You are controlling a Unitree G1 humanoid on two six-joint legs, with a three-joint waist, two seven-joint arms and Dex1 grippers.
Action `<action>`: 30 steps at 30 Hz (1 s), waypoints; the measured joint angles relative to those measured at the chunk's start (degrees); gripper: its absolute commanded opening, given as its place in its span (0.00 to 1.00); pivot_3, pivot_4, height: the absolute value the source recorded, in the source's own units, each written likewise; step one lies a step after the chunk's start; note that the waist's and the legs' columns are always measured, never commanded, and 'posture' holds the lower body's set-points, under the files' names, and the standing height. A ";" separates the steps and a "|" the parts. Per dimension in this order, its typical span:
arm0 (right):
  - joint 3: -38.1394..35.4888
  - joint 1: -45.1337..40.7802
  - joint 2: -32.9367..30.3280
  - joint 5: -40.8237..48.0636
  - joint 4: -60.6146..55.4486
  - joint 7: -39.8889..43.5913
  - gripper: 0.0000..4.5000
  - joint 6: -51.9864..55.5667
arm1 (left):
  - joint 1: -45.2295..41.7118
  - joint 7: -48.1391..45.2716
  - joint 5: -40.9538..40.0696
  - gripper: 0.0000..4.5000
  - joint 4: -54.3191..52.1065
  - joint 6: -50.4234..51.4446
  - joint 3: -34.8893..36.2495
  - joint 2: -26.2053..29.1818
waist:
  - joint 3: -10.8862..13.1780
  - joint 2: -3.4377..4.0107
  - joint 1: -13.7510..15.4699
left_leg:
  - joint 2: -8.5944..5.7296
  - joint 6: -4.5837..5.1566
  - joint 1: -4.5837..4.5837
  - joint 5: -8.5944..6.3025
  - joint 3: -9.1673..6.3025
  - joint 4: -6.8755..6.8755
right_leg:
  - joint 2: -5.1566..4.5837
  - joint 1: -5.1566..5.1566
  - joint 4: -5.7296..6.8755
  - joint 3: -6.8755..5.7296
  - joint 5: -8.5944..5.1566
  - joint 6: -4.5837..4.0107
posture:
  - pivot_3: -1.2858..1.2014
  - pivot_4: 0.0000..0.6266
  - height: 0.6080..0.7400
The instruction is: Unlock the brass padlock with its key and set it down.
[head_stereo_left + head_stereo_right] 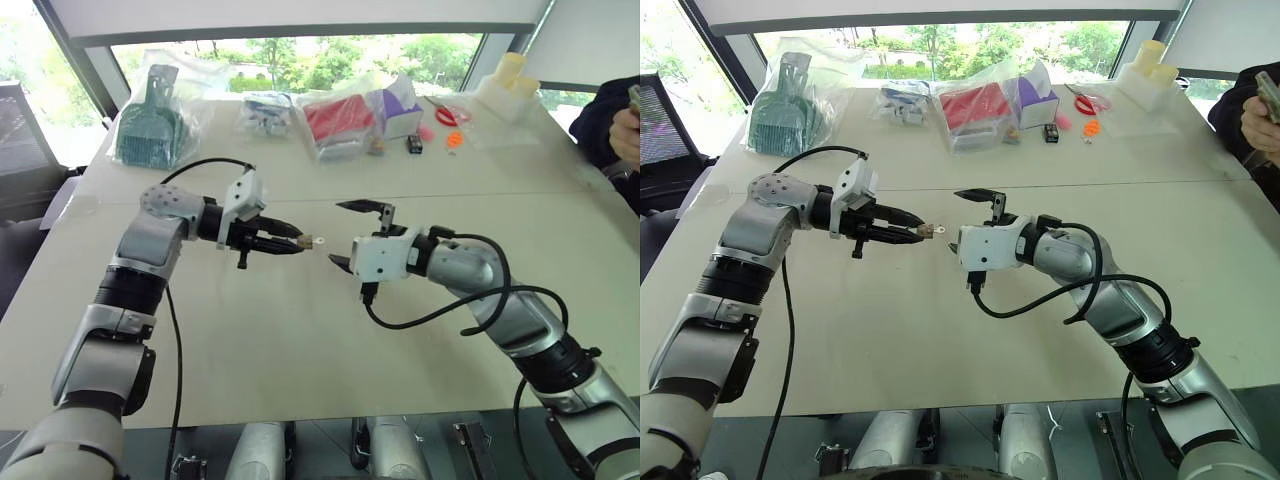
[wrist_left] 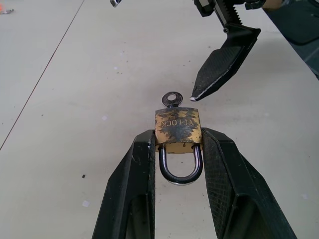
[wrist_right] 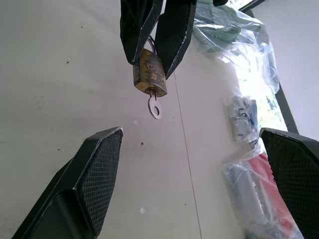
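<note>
Brass padlock [image 2: 178,130] pinched in left claw [image 2: 179,149], key [image 2: 172,99] inserted, right claw [image 3: 192,174] spread nearby

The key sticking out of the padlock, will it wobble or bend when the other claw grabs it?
Probably not bend: the key looks like flat metal, so likely stiff. It sits in the brass padlock, which the left gripper pinches on both sides, so it should stay fairly steady. Its small smooth head might slip between the right gripper's wide-open fingers.
</note>
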 measured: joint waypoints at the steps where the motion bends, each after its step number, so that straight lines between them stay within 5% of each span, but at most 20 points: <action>1: 0.03 0.00 0.32 -0.28 0.23 0.00 1.00 -0.57 | -0.02 0.02 0.00 0.17 0.00 0.02 0.00 -0.21 | 0.00 0.00 0.03 | 0.00 0.00 0.00 0.00 0.00 0.00 | 0.00 0.00 0.01 0.00 0.00 0.00 | 0.52 0.24 1.00; 4: 0.00 -0.23 1.42 -1.58 0.97 0.03 1.00 -2.19 | -0.03 0.21 -0.12 0.17 -0.01 0.06 0.01 -0.64 | 0.00 0.00 -0.01 | 0.00 0.00 0.00 0.00 0.00 0.00 | 0.00 0.00 0.01 0.00 0.00 0.00 | 0.52 0.24 1.00; 6: 0.01 -0.48 2.14 -1.90 1.37 0.05 0.88 -2.66 | -0.04 0.45 -0.23 0.17 -0.01 0.06 0.01 -0.87 | 0.00 0.00 -0.03 | 0.00 0.00 0.00 0.00 -0.01 0.00 | 0.00 0.00 0.02 0.00 0.00 0.00 | 0.52 0.24 1.00; 14: 0.42 -1.72 3.38 -4.61 4.73 0.75 0.04 -6.13 | -0.32 1.23 -0.91 0.17 -0.24 0.05 0.85 -1.08 | 0.00 0.00 -0.06 | -0.01 -0.01 0.00 0.01 0.00 0.00 | 0.00 0.00 0.02 0.00 0.00 0.00 | 0.52 0.24 1.00; 23: -0.21 -2.20 5.15 -4.65 5.45 3.24 0.02 -5.45 | -0.14 1.31 -0.45 0.17 -0.75 -1.67 1.21 -1.10 | 0.00 0.00 -0.04 | -0.02 -0.03 0.01 0.02 0.00 0.00 | 0.00 0.00 0.03 0.01 0.00 0.00 | 0.52 0.24 1.00; 30: -2.95 -5.35 7.48 8.04 4.58 14.85 0.02 13.98 | 1.05 3.21 5.54 0.17 -0.85 -18.17 -0.15 -1.32 | 0.00 0.01 0.02 | 0.03 -0.03 0.02 0.02 0.00 0.01 | 0.00 0.01 0.05 0.00 0.01 -0.02 | 0.52 0.24 1.00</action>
